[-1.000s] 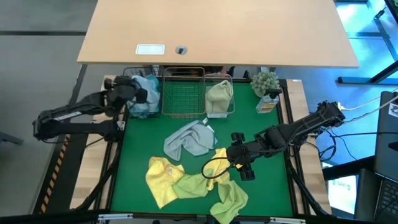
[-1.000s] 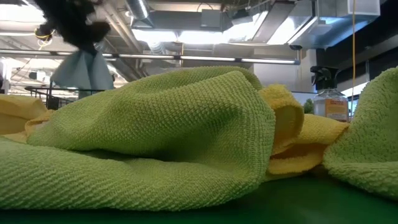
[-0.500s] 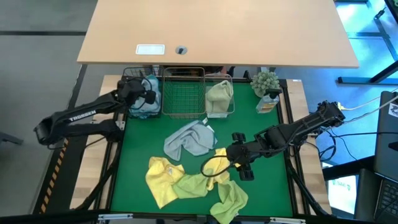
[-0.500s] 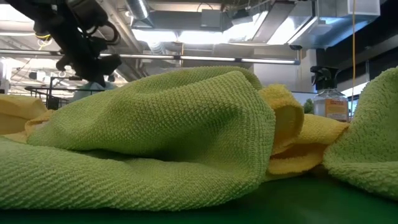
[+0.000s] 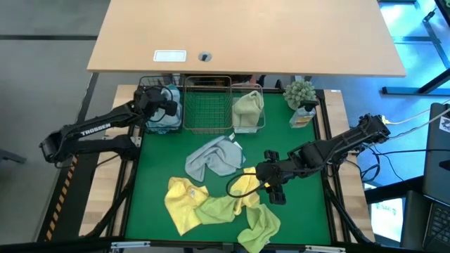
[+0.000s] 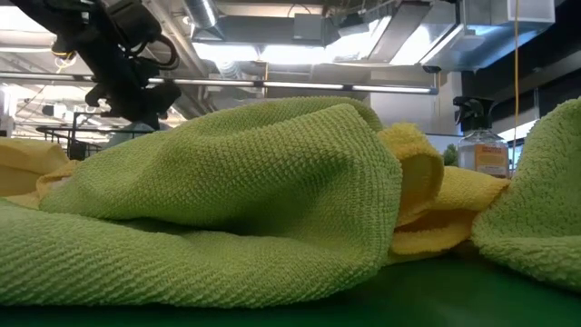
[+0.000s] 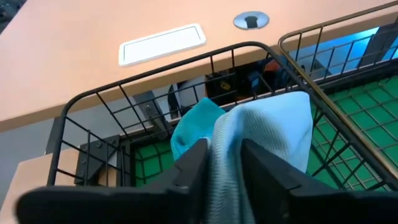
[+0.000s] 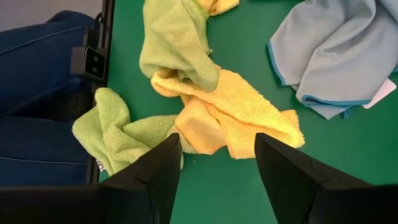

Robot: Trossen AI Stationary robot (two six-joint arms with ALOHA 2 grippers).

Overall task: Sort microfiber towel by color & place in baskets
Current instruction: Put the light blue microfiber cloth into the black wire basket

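My left gripper [image 5: 162, 107] is over the black wire basket [image 5: 149, 125] at the far left, opening on a blue-grey towel [image 7: 261, 130] that reaches down into it. The silver wire basket [image 5: 207, 105] stands beside it. The clear basket [image 5: 247, 109] holds a pale green towel. On the green mat lie another blue-grey towel [image 5: 214, 158], two yellow towels [image 5: 184, 200] [image 8: 230, 118] and pale green ones [image 5: 225, 209] [image 5: 260, 225]. My right gripper [image 8: 217, 142] is open, well above the mat, with the right-hand yellow towel just ahead of its fingers. My left gripper is opening around a bunched fold of the blue-grey towel [image 7: 224, 165] between its two fingers, coming from above and slanting toward the far edge. The cloth stands up ahead of the fingers over the basket's far rim. How many layers it holds, I cannot tell.
A small potted plant [image 5: 301, 93] stands at the far right corner, and a spray bottle [image 6: 477, 145] shows beyond the towels. A tan desk [image 5: 246, 35] lies past the baskets. A person's jeans-clad legs [image 8: 43, 74] are just off the table's near edge.
My left gripper carried the hanging blue-grey towel from the basket's left side to the right, over the black basket, and lowered it. The towel has sunk behind the basket's rim in the low view. The grip has begun to open.
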